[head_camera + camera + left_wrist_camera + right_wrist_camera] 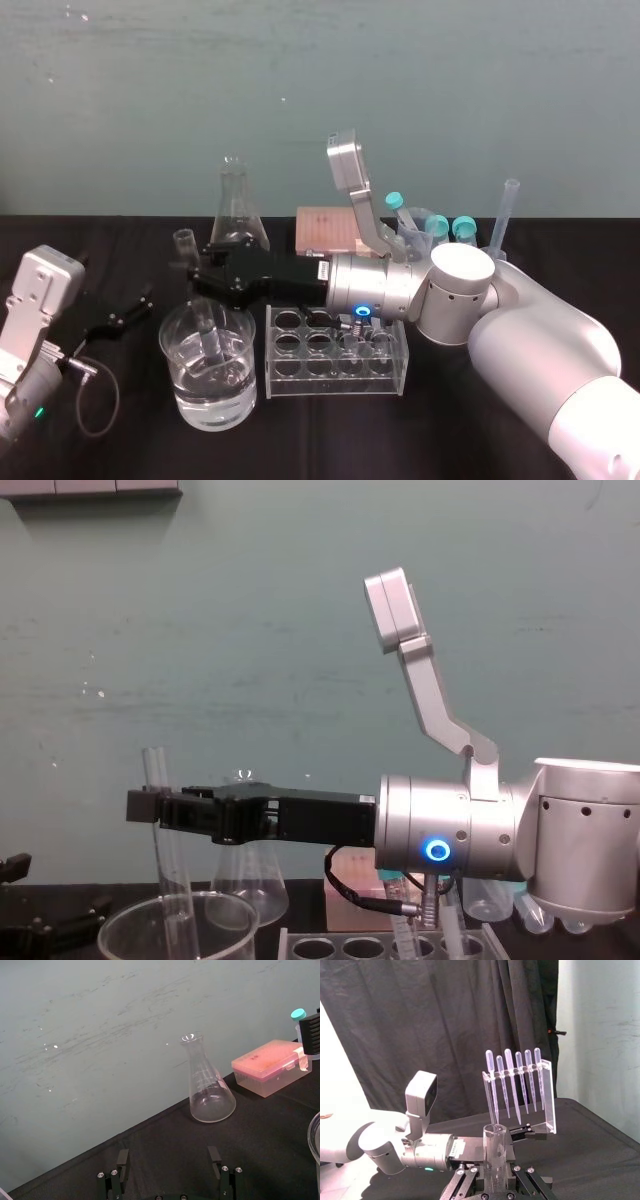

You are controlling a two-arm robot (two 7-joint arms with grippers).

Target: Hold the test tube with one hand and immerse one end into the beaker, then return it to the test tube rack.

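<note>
Your right gripper (203,268) clamps the test tube (158,780) nearly upright, its lower end inside the beaker (215,405) beside the rack (335,375). Your left gripper (122,316) sits parked, jaws spread.

The clear test tube (173,880), clamped near its top by the right gripper (140,807), leans slightly. Its lower end dips into the glass beaker (186,392) under the gripper's fingers. The rack (335,378) sits under its wrist.
</note>
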